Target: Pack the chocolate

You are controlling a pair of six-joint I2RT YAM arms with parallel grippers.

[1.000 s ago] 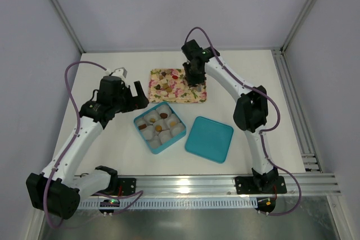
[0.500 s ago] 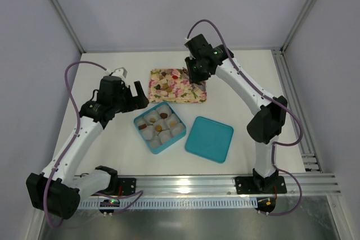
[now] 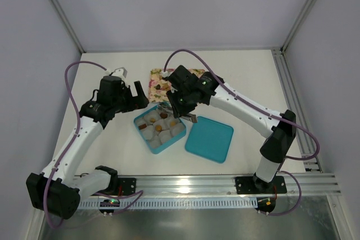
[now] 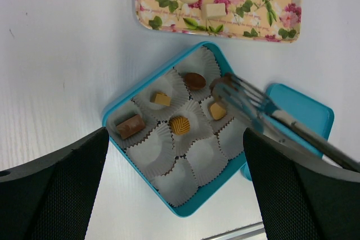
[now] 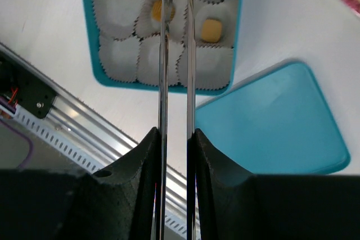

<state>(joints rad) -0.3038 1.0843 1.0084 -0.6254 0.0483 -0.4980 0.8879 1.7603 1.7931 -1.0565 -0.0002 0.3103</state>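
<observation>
Right pincer: clamped on metal tongs, tips over teal box, frame centre
Left pincer: fingers wide apart, left of box
Chocolates: several in box, more on flowered tray above

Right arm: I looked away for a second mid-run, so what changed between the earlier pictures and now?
The right gripper, shut on metal tongs, swung from over the floral tray toward the near side; the tong tips now hang over the blue box, apparently carrying a dark chocolate. The left gripper stayed open and hovering; box, lid and tray did not shift.
</observation>
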